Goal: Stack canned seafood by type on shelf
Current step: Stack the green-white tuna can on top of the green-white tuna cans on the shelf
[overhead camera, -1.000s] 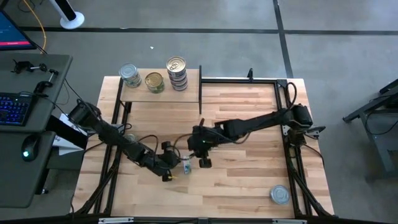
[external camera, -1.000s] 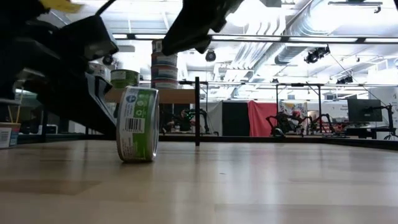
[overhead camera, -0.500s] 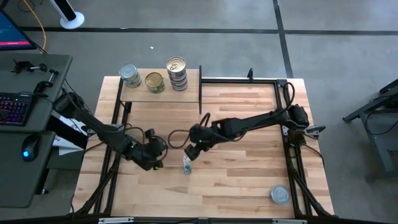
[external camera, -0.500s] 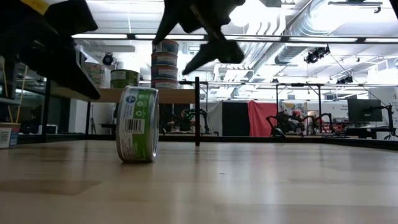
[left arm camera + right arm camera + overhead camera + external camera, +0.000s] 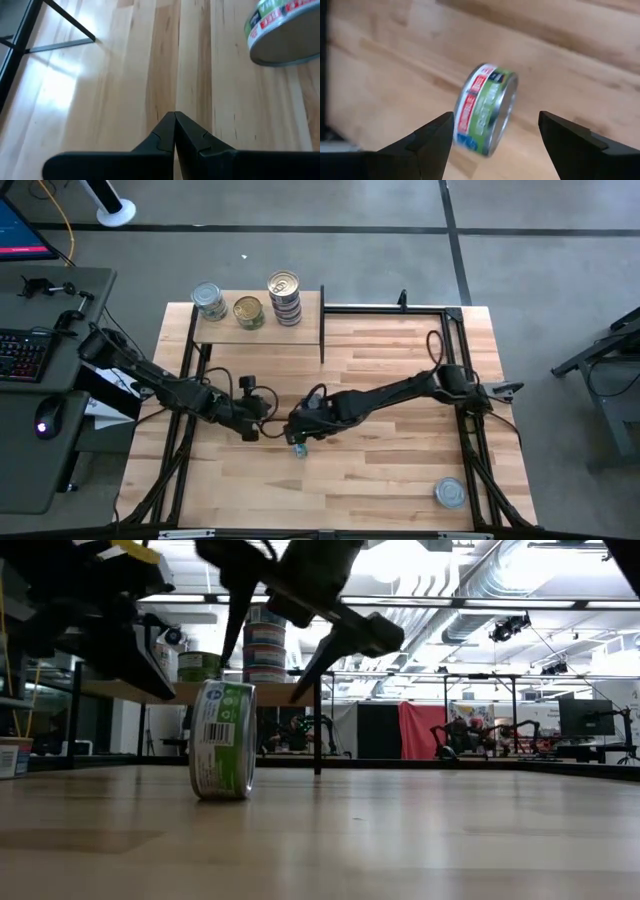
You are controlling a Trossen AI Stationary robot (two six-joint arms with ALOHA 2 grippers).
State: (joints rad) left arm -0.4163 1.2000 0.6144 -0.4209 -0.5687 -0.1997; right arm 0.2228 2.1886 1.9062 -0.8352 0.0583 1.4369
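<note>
Green-labelled tin (image 5: 222,740) sits right up front, balanced on its edge on the table (image 5: 420,840), so it could roll at the slightest nudge. Directly above it hangs the right gripper (image 5: 280,650), fingers spread wide to either side of the can, not touching. That looks like a line-up to pinch it across its flat faces. Just beside it, the left gripper (image 5: 250,430) hovers low over the wood with its fingers pressed together, holding nothing. Further back, the shelf (image 5: 305,330) carries a tall stack of tins (image 5: 285,298), plus a short stack of two and one single alongside. Way off at a table corner, one silver tin (image 5: 450,493) waits alone.
</note>
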